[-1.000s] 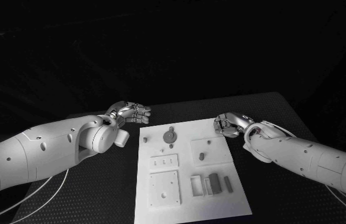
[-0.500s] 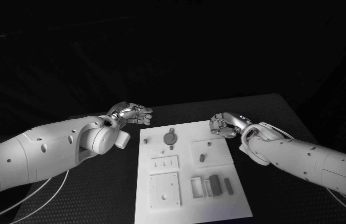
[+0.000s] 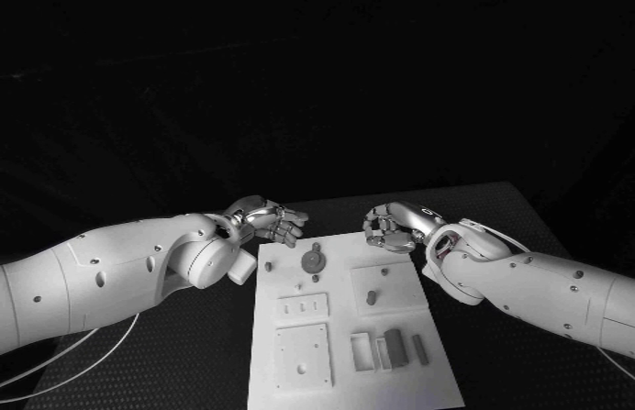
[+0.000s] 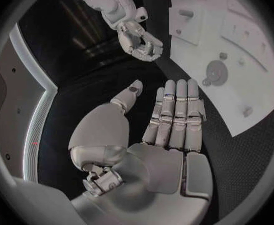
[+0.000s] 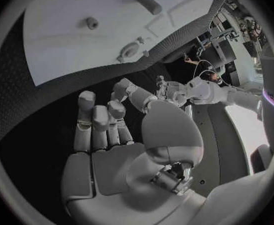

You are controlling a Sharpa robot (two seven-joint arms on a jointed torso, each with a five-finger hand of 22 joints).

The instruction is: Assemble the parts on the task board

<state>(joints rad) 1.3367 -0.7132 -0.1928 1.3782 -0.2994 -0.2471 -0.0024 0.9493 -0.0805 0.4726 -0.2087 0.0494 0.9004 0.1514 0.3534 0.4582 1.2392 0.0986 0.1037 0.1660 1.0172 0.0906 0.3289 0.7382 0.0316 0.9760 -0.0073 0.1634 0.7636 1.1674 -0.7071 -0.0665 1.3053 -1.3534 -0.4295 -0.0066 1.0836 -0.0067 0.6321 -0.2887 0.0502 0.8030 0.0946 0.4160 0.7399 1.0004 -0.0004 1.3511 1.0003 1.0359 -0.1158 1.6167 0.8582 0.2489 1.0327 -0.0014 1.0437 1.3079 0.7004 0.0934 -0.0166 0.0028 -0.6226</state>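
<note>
Task board point(image 3: 397, 355) lies flat mid-table, parts point(image 3: 393, 344) resting on it. My left hand point(image 3: 274, 222) and right hand point(image 3: 393, 227) hover at far edge, fingers loosely apart, holding nothing. Parts look small, light, rigid, likely slick; I'd pinch across long sides.

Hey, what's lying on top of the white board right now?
On the task board: a round grey disc, a small peg and upright grey blocks. Both hands hover beyond its far edge, covering nothing on it.
</note>
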